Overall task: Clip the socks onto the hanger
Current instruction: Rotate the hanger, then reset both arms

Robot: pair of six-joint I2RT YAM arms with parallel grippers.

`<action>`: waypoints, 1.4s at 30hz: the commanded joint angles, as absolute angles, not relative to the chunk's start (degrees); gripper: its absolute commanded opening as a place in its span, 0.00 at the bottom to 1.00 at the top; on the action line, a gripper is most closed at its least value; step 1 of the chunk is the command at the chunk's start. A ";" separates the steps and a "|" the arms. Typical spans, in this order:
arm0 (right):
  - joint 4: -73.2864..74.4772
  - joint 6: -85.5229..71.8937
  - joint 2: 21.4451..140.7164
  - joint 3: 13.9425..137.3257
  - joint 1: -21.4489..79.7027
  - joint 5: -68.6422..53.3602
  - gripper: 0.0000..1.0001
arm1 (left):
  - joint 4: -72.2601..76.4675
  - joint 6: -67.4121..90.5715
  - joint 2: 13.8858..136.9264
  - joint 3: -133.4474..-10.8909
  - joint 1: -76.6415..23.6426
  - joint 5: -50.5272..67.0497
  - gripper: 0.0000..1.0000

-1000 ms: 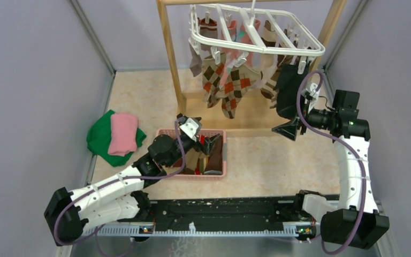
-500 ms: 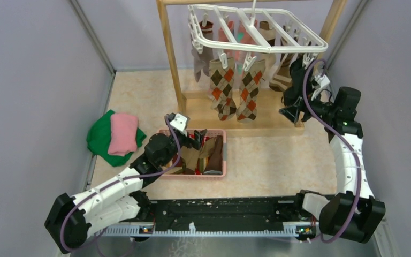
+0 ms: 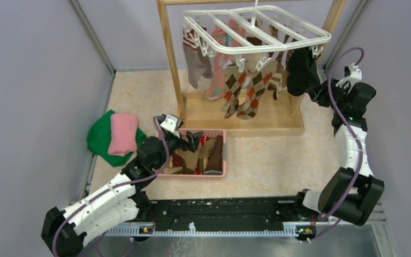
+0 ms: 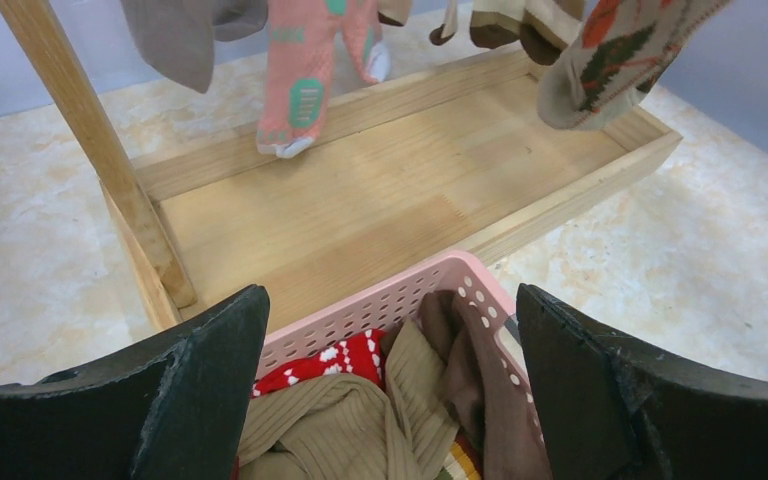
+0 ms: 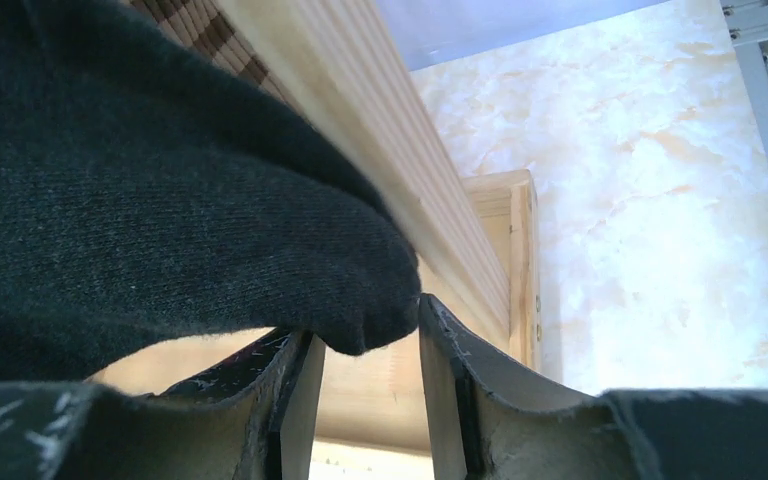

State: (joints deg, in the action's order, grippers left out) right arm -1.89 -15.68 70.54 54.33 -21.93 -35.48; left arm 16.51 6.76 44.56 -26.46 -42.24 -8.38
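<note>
Socks [image 3: 246, 88] hang clipped on hanger [image 3: 270, 48]; several more lie in pink basket [image 3: 192, 175].
Left gripper [image 4: 390, 390] wide open, empty; right gripper [image 5: 360, 385] jaws half-closed around black sock [image 5: 140, 200] toe, grip unclear.

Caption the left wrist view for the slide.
Open left fingers poised over the pink basket of socks, wooden stand behind.

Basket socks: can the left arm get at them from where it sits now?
Probably yes. The left gripper hangs open right over the basket, and the socks lie uncovered below its spread fingers, with nothing in between.
</note>
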 commanded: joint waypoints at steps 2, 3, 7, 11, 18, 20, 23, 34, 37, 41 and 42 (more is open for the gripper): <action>-4.06 -16.88 73.47 60.68 -22.81 -36.39 0.41 | 16.61 9.51 40.65 -26.73 -41.84 -5.28 0.98; -3.44 -15.81 73.49 61.02 -23.42 -40.20 0.43 | 16.98 9.57 40.26 -26.72 -41.84 -4.60 0.98; -0.86 -10.26 70.17 59.08 -27.13 -52.77 0.52 | 18.60 9.30 39.44 -26.43 -41.60 -3.30 0.98; 3.95 -3.76 65.18 56.63 -31.96 -61.85 0.63 | 23.95 7.42 41.06 -26.09 -40.20 -2.37 0.98; 21.72 14.69 61.50 56.05 -33.40 -73.16 0.71 | 33.62 8.56 47.94 -27.82 -35.83 8.77 0.97; 26.99 20.83 60.75 55.79 -33.40 -75.16 0.72 | 33.82 10.18 48.91 -28.41 -34.49 11.94 0.97; 30.96 26.64 60.21 54.47 -33.33 -78.18 0.72 | 33.98 12.52 49.47 -27.95 -32.59 14.75 0.98; 43.43 49.82 62.71 56.42 -33.01 -87.38 0.74 | 38.86 17.67 52.33 -25.08 -29.06 16.96 0.96; 33.98 36.66 64.02 57.32 -32.10 -83.06 0.74 | 39.96 18.54 53.78 -25.71 -28.36 16.54 0.94; 17.86 19.21 65.01 55.48 -31.79 -75.05 0.73 | 41.20 20.05 55.77 -26.74 -27.45 16.74 0.92; 16.31 17.20 65.48 55.33 -31.59 -75.00 0.73 | 41.59 20.38 56.22 -26.92 -27.23 16.86 0.92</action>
State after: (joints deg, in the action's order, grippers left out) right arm 30.76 30.83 64.42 54.33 -32.25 -79.33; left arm 36.12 18.09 55.00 -25.58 -28.10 15.64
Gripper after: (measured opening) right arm 0.731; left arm 0.922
